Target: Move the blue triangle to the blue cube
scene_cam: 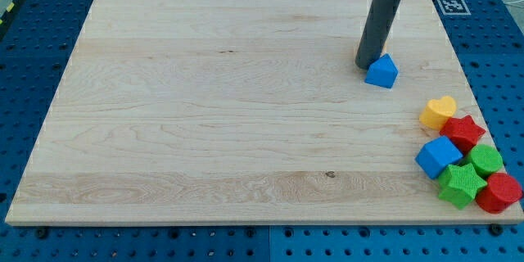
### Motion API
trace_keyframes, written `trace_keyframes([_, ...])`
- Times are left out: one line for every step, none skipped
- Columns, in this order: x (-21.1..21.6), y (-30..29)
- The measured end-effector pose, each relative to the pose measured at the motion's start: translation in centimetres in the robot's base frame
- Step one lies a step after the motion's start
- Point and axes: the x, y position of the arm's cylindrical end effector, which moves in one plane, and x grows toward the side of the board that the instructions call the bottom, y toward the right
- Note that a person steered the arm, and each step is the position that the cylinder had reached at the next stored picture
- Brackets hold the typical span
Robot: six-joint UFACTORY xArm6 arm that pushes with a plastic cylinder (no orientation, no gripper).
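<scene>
The blue triangle lies on the wooden board in the view's upper right. My tip rests on the board just left of the blue triangle, touching or almost touching its upper left side. The blue cube sits near the board's right edge, below and to the right of the triangle, in a cluster of other blocks.
Around the blue cube are a yellow heart, a red star, a green block, a green star and a red block. The board lies on a blue perforated table.
</scene>
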Motion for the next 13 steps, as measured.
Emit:
trace_keyframes([0.9,1.5])
trace_keyframes([3.1,1.8])
trace_keyframes([4.4,1.8])
trace_keyframes([2.3,3.0])
trace_keyframes([1.9,5.4])
trace_keyframes([3.2,6.7])
trace_keyframes([5.1,6.3])
trace_keyframes([6.3,4.4])
trace_keyframes([4.9,4.2])
trace_keyframes([3.7,3.0])
trace_keyframes([3.9,2.2])
trace_keyframes([4.4,2.2])
trace_keyframes([6.2,2.2])
